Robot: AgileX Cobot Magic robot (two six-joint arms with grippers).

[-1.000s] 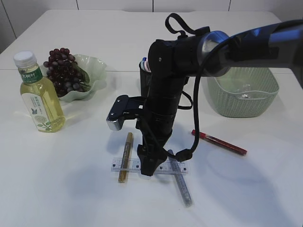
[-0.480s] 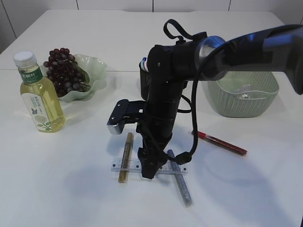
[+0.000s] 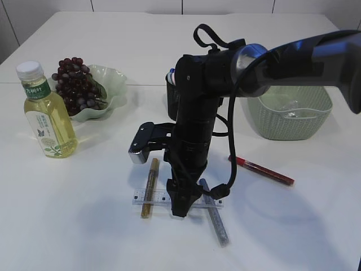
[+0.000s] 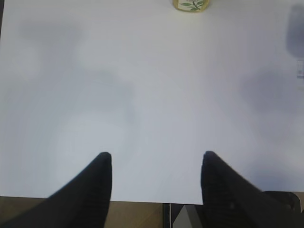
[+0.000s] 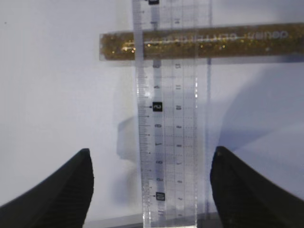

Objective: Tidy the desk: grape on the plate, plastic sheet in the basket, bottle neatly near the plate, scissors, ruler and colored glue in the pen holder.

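Exterior view – surface: a white table under even light, with pale wall panels behind it.
Exterior view – right arm: it reaches in from the right edge and points steeply down at the middle of the table; the right gripper sits low over the ruler, and from this side I cannot tell whether the tips touch it.
Exterior view – ruler: clear plastic, lying flat, long axis running left to right, resting across the gold glitter glue and the silver glitter glue.
Exterior view – glue pens: the gold one lies roughly front to back; the silver one is angled toward the near right; a red pen lies apart to the right, slanted.
Exterior view – other things: bottle upright at left, just beside the green plate holding the grapes; black pen holder behind the arm; green basket at right.
Left wrist view – left gripper: fingers spread wide, holding nothing, over bare table near its front edge; the bottle's base shows at the top edge.
Right wrist view – right gripper: fingers wide apart, straddling the ruler without closing on it.
Right wrist view – ruler: long axis runs straight up the frame between the fingers, crossing over the gold glue, which lies across the frame.
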